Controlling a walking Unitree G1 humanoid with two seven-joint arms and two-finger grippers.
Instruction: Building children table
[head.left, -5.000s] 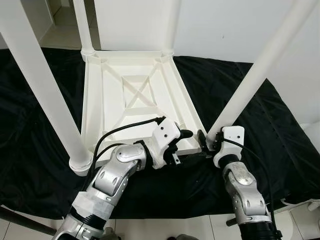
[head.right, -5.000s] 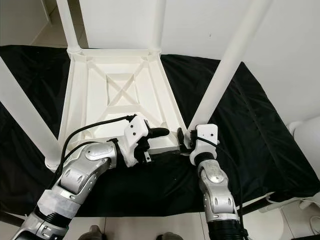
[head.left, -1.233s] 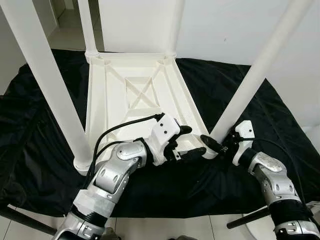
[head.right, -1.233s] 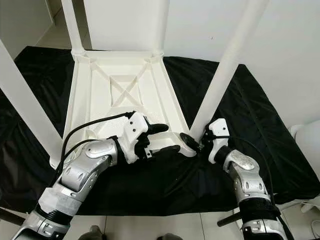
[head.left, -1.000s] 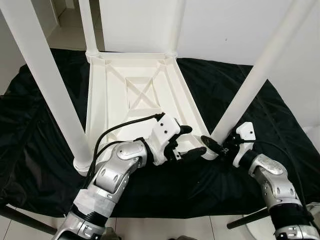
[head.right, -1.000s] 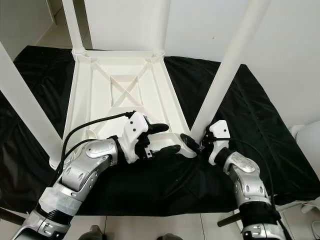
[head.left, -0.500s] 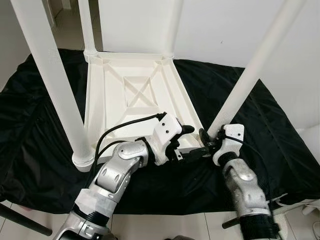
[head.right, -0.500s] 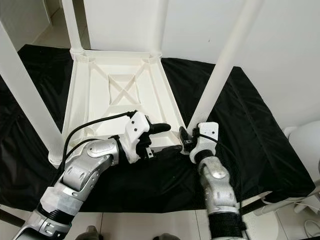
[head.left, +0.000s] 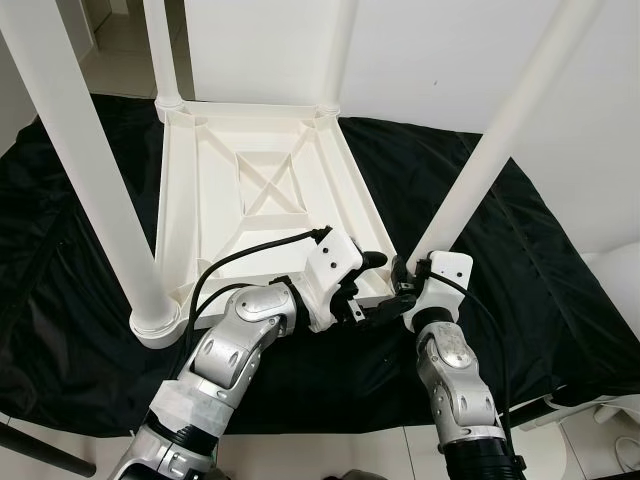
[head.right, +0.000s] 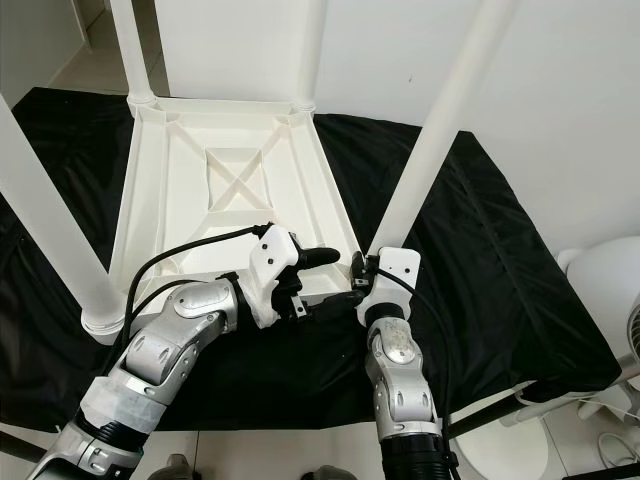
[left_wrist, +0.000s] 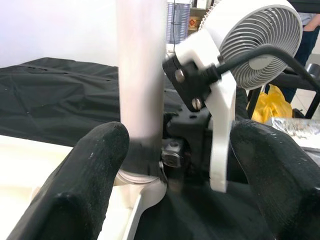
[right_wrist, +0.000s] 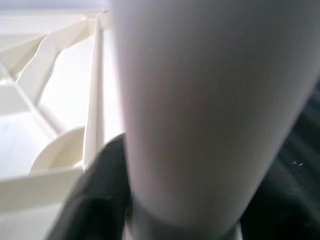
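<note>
The white plastic children's table (head.left: 250, 190) lies upside down on a black cloth, its four legs pointing up. My right gripper (head.left: 403, 278) is at the base of the near right leg (head.left: 490, 150), clasping it where it meets the corner socket. In the right wrist view the leg (right_wrist: 210, 100) sits hard against one black finger (right_wrist: 100, 195). My left gripper (head.left: 378, 285) stands open just left of that corner, over the table's near rim. In the left wrist view its fingers (left_wrist: 85, 180) are wide apart, with the leg (left_wrist: 140, 75) and my right wrist between them.
The black cloth (head.left: 560, 260) covers a raised work table under the children's table. The near left leg (head.left: 90, 180) and the two far legs (head.left: 160, 50) stand as tall obstacles. A white fan (head.right: 600, 290) stands on the right, beyond the cloth. A white wall is behind.
My right forearm has swung in from the right and now stands straight below the leg; its gripper has stayed at the leg's base. The left gripper holds its place. The camera has shifted.
</note>
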